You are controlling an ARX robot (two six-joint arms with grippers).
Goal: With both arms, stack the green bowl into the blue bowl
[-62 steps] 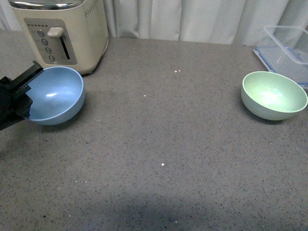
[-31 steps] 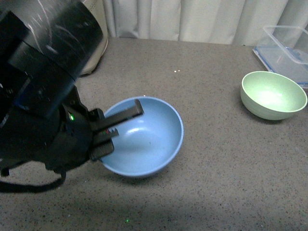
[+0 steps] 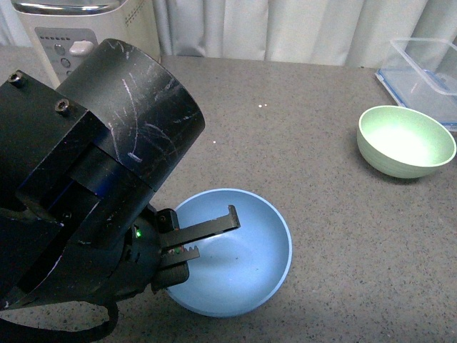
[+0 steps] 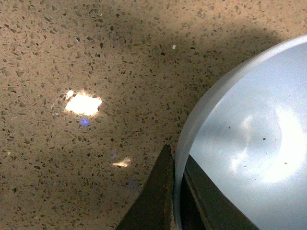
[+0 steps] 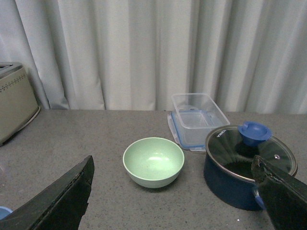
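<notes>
One matte blue bowl [image 3: 250, 279] is pinched by left claw [image 3: 211, 241]; right claw [image 5: 171, 163] gapes.

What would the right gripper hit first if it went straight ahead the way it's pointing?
Probably the green bowl: it sits centred ahead of the open right gripper in the wrist view, though depth is unclear.

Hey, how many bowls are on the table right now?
2. The blue bowl is front centre-left, its rim pinched by the left gripper. The green bowl is far right, beside the clear container. The gripper's bulk may hide more.
</notes>
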